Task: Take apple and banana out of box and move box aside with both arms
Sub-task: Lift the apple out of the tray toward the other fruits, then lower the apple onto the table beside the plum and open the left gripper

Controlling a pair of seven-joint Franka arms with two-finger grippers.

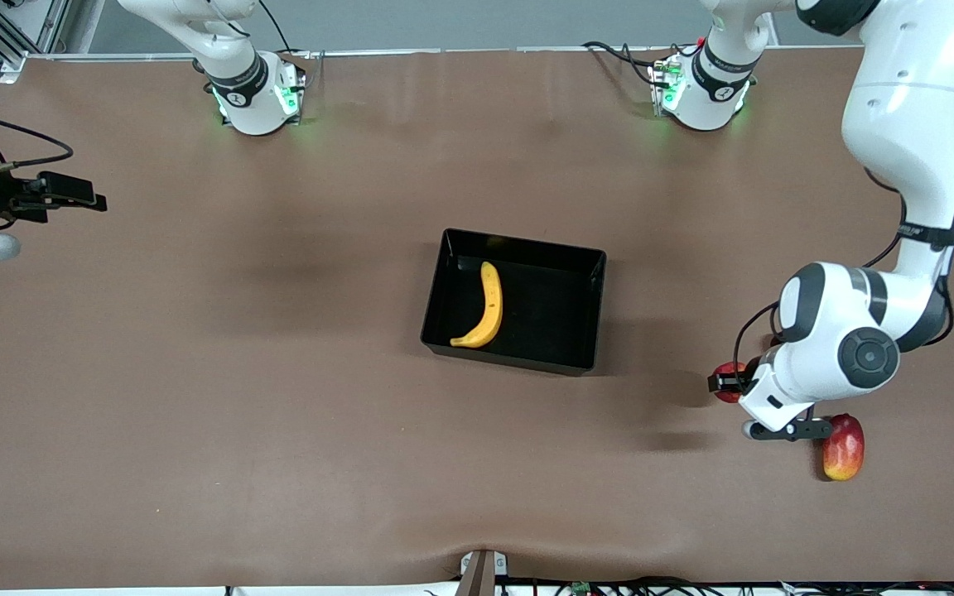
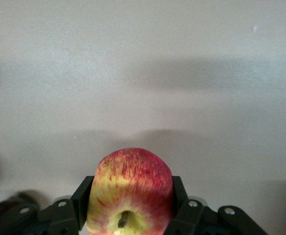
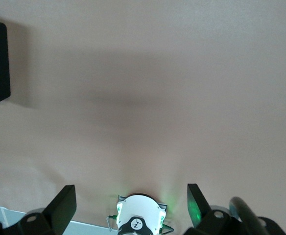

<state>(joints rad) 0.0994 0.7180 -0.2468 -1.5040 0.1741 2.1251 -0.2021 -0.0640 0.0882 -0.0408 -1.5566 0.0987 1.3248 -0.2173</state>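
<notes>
Holding the apple point(image 2: 130, 191), left gripper point(image 1: 729, 382) is clamped over bare table beside the mango point(image 1: 843, 447). Banana point(image 1: 484, 306) remains in the box point(image 1: 514, 358); box unmoved. Right gripper point(image 3: 131, 205) waits wide open, over the table's end.

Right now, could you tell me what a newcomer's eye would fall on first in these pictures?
Probably the yellow banana, lying alone in the glossy black box at the middle of the table. Next, the left claw is shut on the apple, over the table toward the left arm's end, close to a red-and-yellow mango. The right claw waits open over the right arm's end of the table.
</notes>
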